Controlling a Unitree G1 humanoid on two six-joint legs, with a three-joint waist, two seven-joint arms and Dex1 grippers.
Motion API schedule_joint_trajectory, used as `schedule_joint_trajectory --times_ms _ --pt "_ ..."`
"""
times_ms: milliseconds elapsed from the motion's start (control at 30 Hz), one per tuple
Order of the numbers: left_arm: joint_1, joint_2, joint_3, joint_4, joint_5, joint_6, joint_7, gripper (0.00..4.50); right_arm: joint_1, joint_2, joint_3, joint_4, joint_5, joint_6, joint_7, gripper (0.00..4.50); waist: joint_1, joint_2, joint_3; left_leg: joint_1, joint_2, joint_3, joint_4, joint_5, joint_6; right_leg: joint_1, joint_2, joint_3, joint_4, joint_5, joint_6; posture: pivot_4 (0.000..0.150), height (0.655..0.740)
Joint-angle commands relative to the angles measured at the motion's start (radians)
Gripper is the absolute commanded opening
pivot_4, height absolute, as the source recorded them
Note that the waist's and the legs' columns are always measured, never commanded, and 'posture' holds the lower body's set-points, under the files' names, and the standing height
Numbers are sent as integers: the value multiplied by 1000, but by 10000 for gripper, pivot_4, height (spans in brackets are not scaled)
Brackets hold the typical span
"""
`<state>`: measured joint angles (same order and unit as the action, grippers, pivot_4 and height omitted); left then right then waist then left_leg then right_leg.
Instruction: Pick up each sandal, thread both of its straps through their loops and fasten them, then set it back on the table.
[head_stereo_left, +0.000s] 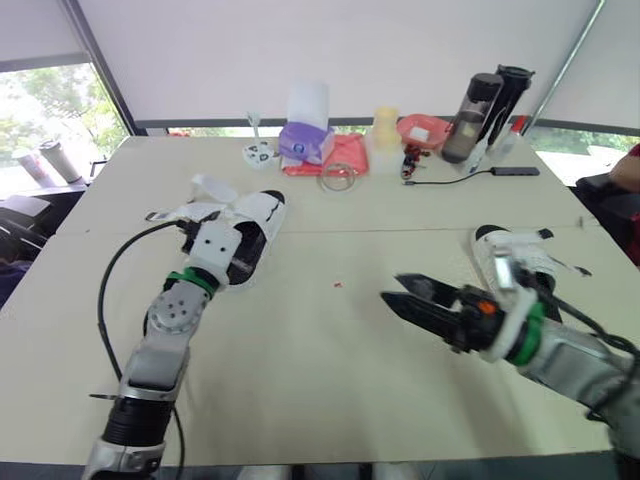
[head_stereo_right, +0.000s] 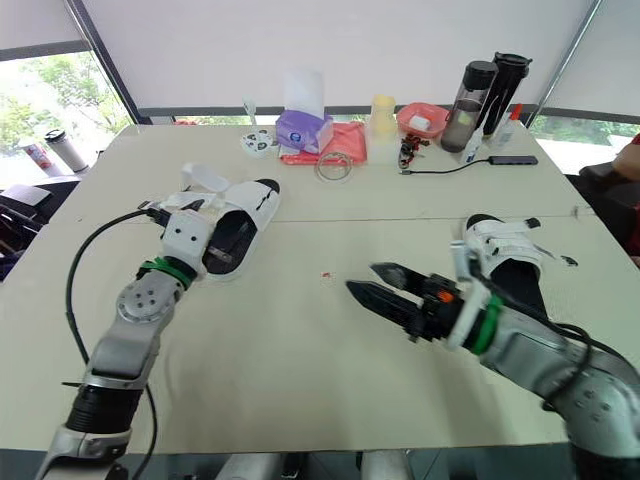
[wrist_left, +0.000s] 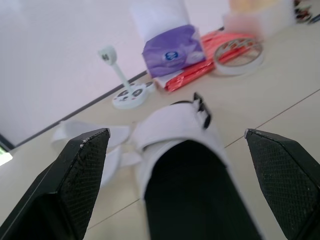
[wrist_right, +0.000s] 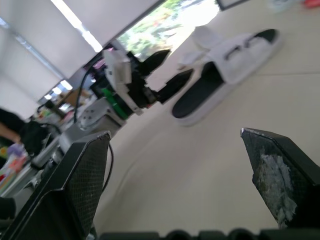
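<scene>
A white sandal with a black footbed (head_stereo_left: 258, 215) lies at the table's left, its straps loose and spread towards the far left. My left gripper (head_stereo_left: 238, 258) is open over the sandal's near end; in the left wrist view its fingers (wrist_left: 80, 170) stand either side of the sandal (wrist_left: 182, 145). A second white sandal (head_stereo_left: 522, 256) lies at the right. My right gripper (head_stereo_left: 402, 292) hovers open over bare table, left of that sandal and holding nothing. The right wrist view looks across to the left sandal (wrist_right: 220, 75) and the left gripper (wrist_right: 167, 72).
Along the far edge stand a purple tissue pack (head_stereo_left: 305, 140), a red cloth (head_stereo_left: 350, 155), a clear tape roll (head_stereo_left: 338, 177), a yellowish container (head_stereo_left: 385, 135), a red bowl (head_stereo_left: 423, 128), two dark bottles (head_stereo_left: 480, 115) and a phone on a cable (head_stereo_left: 515, 171). A person's arm (head_stereo_left: 628, 170) shows at the right edge.
</scene>
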<state>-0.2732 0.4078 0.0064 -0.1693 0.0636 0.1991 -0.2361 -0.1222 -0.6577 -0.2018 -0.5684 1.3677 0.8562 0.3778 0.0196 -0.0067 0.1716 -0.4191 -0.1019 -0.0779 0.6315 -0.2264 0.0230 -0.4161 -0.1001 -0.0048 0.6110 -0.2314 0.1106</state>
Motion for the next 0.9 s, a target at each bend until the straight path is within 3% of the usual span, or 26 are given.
schedule_joint_trajectory --times_ms 33,100,233,533,667,900 --pt "-15 7 43 -24 -18 -8 -6 45000 -73 55 75 42 -103 -42 6 44658 7 0 0 -3 -1 0 0 1 1 -3 0 0 0 0 0 1500 7400" --pt "-22 3 67 -22 -33 13 0 45000 -99 79 99 63 -158 -61 23 44658 19 0 0 -7 -2 0 1 1 1 -9 -1 0 2 2 3 1500 7400" --pt "-26 111 38 -6 22 -80 -79 45000 -177 135 141 177 -322 -139 45 44658 20 0 0 -8 -3 0 -1 2 1 -10 -1 0 3 3 3 1500 7400" --pt "-68 307 -81 160 306 -292 -61 45000 -215 159 173 236 -466 -173 150 44658 19 0 0 -7 -2 0 -1 2 0 -11 0 0 3 4 2 1500 7400" --pt "-138 329 -134 286 378 -388 -46 45000 -201 131 173 208 -479 -149 197 44658 21 0 0 -7 -2 0 -1 2 0 -11 0 0 4 4 2 1500 7400" --pt "-395 272 -267 658 495 -532 15 45000 -150 79 165 105 -478 -94 207 44658 19 0 0 -7 -3 0 -1 2 0 -11 0 0 5 5 4 1500 7400"
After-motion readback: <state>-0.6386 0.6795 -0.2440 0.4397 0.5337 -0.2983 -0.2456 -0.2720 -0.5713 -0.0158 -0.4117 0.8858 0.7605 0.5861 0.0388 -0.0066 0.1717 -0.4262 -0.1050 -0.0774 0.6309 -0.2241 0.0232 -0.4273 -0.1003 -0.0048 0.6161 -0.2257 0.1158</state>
